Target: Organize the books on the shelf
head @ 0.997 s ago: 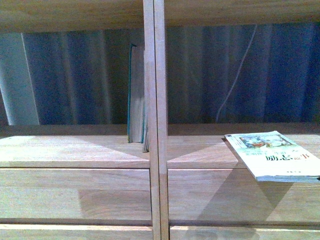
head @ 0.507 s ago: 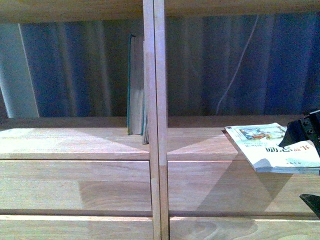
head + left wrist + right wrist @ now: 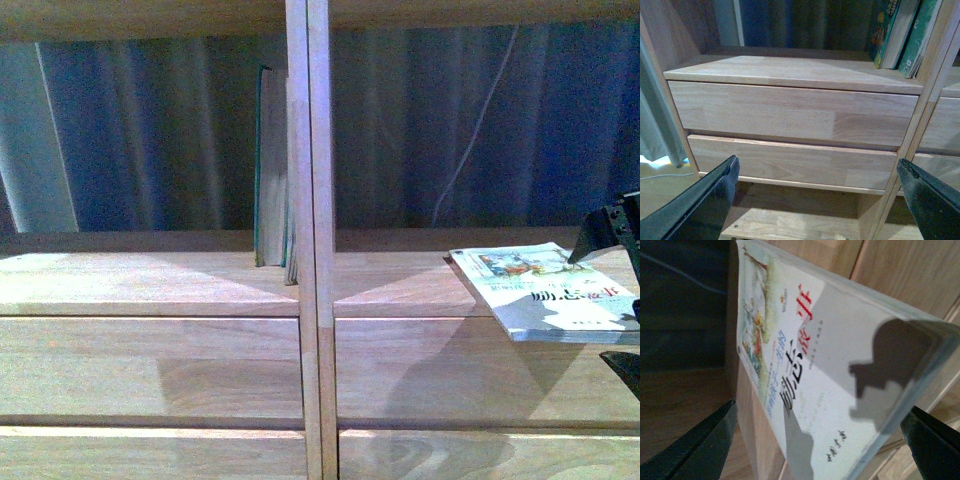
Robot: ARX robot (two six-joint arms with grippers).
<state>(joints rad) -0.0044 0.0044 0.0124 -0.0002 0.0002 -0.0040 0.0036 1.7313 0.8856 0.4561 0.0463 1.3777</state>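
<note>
A thin white paperback [image 3: 545,290] with an illustrated cover and large Chinese characters lies flat on the right half of the light-wood shelf [image 3: 150,285], overhanging its front edge. It fills the right wrist view [image 3: 830,370]. My right gripper [image 3: 625,290] is open at the far right, its fingers above and below the book's overhanging end; in the right wrist view [image 3: 820,440] the book lies between the open fingers. Teal-covered books [image 3: 272,180] stand upright against the double central upright [image 3: 306,200], and show in the left wrist view [image 3: 905,35]. My left gripper [image 3: 817,200] is open and empty before the drawer fronts [image 3: 790,112].
A dark blue curtain [image 3: 150,140] hangs behind the shelf, with a white cable [image 3: 475,130] running down it. A pale post [image 3: 35,150] stands at the back left. A lower board [image 3: 790,220] sits under the drawers.
The view has tilted slightly. My right gripper has come into view at the far right and now brackets the white paperback's overhanging end. The book has not visibly moved.
</note>
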